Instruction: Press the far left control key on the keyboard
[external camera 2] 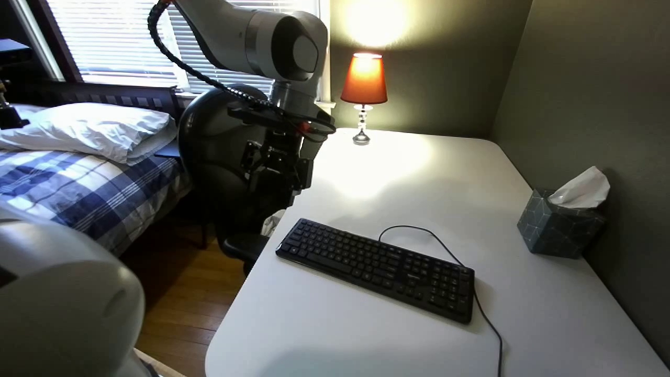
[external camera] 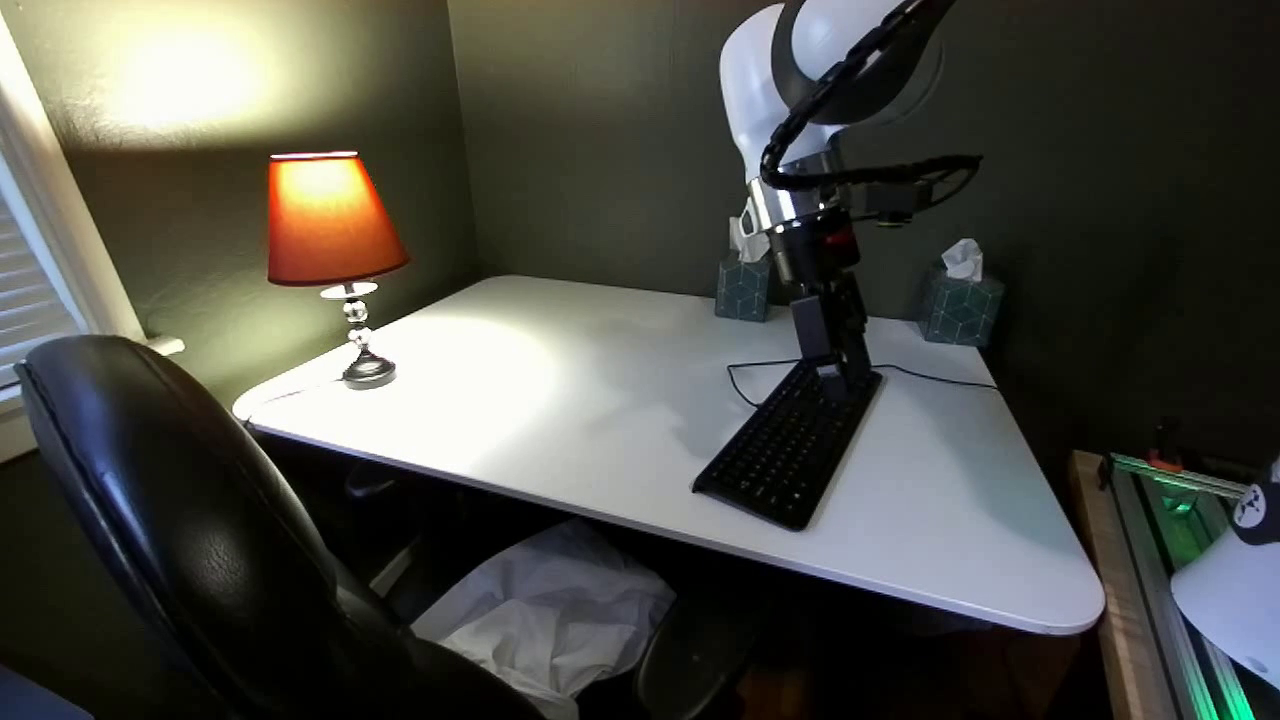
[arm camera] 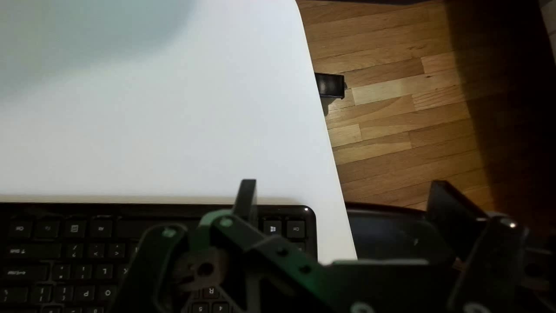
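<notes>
The small black control key (arm camera: 296, 229) lies toward 8 o'clock from the black 2-fingered claw (arm camera: 346, 195), gaping wide, empty (wrist view); the rectangular black keyboard (arm camera: 84, 261) runs 9-to-3.

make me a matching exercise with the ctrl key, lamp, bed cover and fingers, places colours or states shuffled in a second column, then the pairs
1. left Ctrl key
2. table lamp
3. bed cover
4. fingers

A. spread wide apart
B. at a corner of the keyboard, beside the Windows key
C. blue and white plaid
D. lit, with a red-orange shade

Pairs: 1-B, 2-D, 3-C, 4-A
</notes>
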Controlling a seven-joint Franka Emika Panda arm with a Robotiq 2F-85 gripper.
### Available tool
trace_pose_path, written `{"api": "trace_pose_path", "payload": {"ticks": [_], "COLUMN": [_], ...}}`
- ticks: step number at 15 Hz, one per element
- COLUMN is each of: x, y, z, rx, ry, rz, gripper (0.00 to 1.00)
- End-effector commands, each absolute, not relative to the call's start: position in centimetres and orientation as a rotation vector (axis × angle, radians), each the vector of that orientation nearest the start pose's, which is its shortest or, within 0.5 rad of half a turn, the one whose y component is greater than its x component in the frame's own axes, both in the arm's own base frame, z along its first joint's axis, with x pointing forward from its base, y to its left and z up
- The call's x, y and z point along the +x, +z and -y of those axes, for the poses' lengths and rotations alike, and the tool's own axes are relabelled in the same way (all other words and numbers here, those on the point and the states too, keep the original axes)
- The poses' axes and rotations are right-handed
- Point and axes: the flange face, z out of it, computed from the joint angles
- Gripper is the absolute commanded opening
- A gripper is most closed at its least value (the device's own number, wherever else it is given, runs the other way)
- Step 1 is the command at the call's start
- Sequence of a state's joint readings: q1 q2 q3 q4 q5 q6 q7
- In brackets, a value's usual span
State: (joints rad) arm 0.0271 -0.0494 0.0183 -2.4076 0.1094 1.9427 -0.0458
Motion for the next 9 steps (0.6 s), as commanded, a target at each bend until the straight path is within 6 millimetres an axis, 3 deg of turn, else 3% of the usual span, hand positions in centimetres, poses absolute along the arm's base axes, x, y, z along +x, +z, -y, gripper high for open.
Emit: {"api": "trace_pose_path", "payload": {"ticks": [1,9], "x": [43.2,42.8], "y": [30.0,26.8], "z": [-2.8,-3.4], "rx": [-2.98,-3.025], "ry": [0.634,0.627], "rz": [0.039,-0.011], "gripper": [1.0,1.0]}}
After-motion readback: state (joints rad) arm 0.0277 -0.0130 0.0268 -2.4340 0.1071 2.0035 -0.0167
